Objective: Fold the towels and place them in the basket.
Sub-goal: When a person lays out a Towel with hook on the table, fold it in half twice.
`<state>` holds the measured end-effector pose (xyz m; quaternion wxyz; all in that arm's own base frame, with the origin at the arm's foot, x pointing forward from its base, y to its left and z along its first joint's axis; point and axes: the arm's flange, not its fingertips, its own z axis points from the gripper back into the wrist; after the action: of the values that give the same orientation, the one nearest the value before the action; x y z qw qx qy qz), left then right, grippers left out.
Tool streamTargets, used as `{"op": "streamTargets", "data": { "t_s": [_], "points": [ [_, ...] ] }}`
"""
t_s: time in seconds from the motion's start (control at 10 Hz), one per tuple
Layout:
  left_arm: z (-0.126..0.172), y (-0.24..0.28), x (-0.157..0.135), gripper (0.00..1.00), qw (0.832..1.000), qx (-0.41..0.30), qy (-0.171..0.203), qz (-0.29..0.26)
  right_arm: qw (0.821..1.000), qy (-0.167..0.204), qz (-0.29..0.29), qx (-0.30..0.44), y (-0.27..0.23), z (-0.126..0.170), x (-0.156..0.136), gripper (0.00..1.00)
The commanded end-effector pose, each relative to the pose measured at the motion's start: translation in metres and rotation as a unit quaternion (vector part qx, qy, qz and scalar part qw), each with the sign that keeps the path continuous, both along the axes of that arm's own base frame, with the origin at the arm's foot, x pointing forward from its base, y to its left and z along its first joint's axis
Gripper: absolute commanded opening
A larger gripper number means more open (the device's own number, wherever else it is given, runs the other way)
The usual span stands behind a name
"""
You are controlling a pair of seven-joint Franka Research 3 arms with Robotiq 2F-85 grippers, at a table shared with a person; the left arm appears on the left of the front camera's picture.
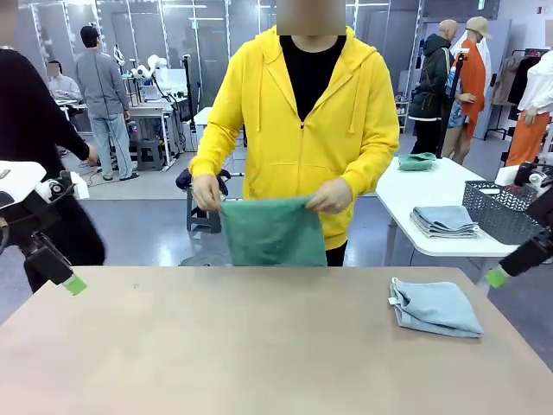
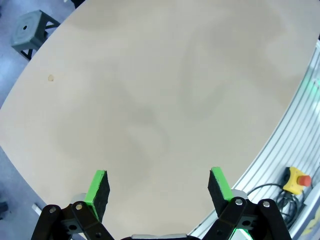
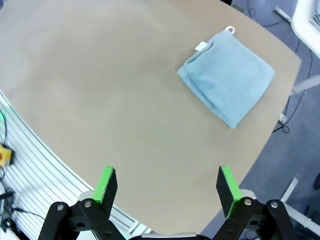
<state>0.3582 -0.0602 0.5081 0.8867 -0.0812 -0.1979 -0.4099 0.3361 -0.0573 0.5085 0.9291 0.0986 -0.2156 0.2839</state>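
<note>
Holding green towel [image 1: 274,233]: person [image 1: 294,112] | folded blue towel [image 1: 436,307] on table [image 1: 216,346] | left fingers [image 2: 98,189], right fingers [image 3: 106,184] released

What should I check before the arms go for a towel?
1. Left end effector open: ok.
2. Right end effector open: ok.
3. Blue towel folded, lying free on the table: ok.
4. Green towel free to grasp: not ok, the person holds it up at the far edge.
5. Basket within reach: cannot tell; it sits on the white table beyond.
</note>
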Motion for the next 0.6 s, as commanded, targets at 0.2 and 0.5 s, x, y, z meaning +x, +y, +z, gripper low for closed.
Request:
{"op": "streamTargets", "data": {
  "t_s": [0.2,0.5],
  "points": [
    [-0.002,-0.001,0.000,1.00,1.000,0.004,-0.003,-0.018,0.995,-0.094,0.040,-0.004,0.008,-0.012,-0.042,1.00],
    [-0.001,-0.002,0.000,1.00,1.000,0.003,-0.001,-0.008,0.997,-0.076,0.027,-0.006,-0.001,0.033,-0.013,1.00]
  ]
}}
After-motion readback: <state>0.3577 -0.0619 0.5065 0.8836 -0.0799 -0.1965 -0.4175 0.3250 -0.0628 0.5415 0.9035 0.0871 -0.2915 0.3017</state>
